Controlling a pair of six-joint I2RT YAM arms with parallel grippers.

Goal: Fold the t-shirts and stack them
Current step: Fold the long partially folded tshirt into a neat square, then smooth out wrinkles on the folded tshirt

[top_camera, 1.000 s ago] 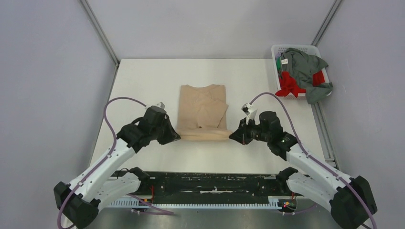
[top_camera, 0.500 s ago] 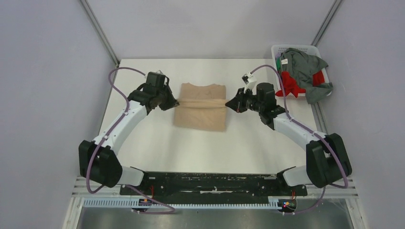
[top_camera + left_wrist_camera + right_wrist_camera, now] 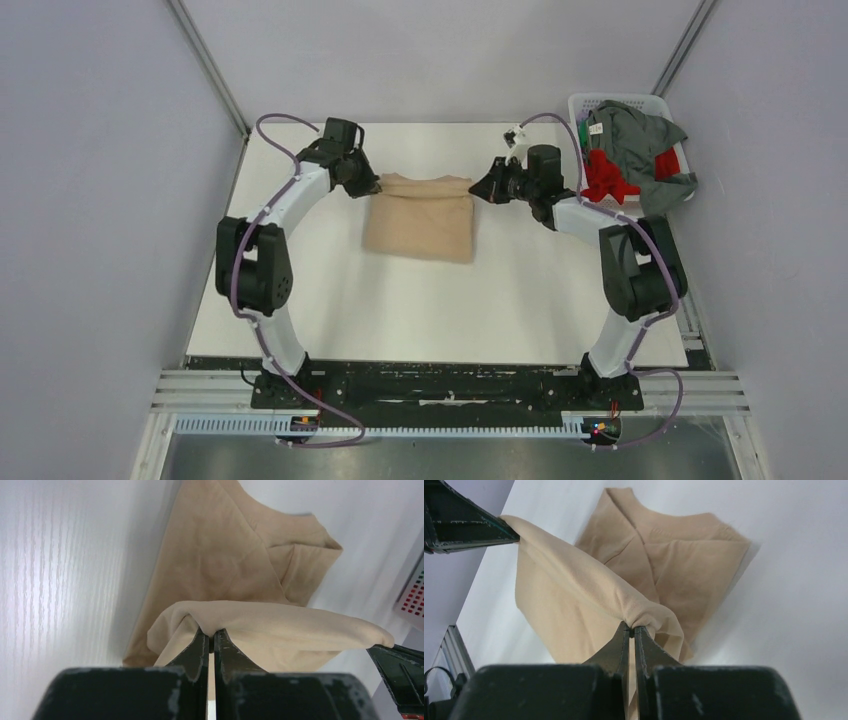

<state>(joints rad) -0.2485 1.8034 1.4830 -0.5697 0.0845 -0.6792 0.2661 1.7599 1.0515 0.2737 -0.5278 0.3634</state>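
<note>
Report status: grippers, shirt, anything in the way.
Left gripper and right gripper both shut on tan shirt. Its edge stretched between them, lifted at far end; rest on table. Path clear; basket with other shirts off right.

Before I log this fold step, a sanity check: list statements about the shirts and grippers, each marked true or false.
1. The left gripper and right gripper are both shut on the tan t-shirt. True.
2. The red t-shirt is held by a gripper. False: it lies in the white basket.
3. The grey-green t-shirt drapes over the basket's rim. True.
4. The tan t-shirt lies fully flat. False: its gripped edge is lifted.
</note>
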